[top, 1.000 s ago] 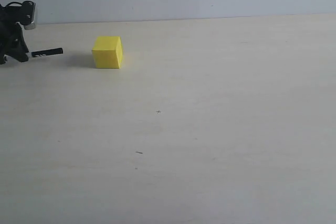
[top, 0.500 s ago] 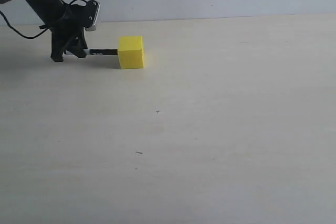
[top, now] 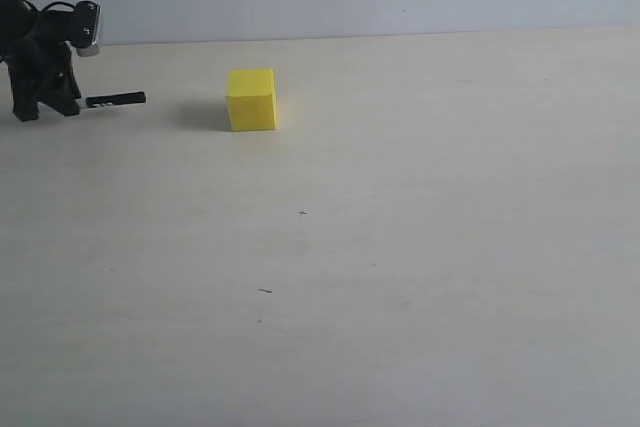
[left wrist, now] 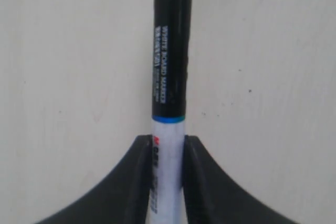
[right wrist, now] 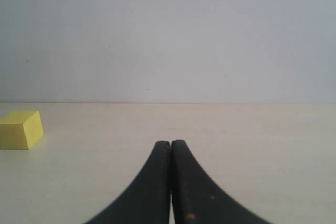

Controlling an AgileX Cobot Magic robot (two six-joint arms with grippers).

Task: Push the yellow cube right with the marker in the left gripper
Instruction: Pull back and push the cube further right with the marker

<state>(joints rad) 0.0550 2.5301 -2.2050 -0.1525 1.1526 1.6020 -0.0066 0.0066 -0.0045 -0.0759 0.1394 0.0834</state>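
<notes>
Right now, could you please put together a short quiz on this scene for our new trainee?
1. True or false: the marker touches the yellow cube.
2. What does the left gripper hold?
3. The right gripper is: A open, B shut, C out of view.
Key: 1 false, a gap separates them; 2 the marker; 3 B.

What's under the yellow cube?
Only the pale table shows around the yellow cube, which sits flat on it. The patch right beneath is covered, so I cannot see it.
</notes>
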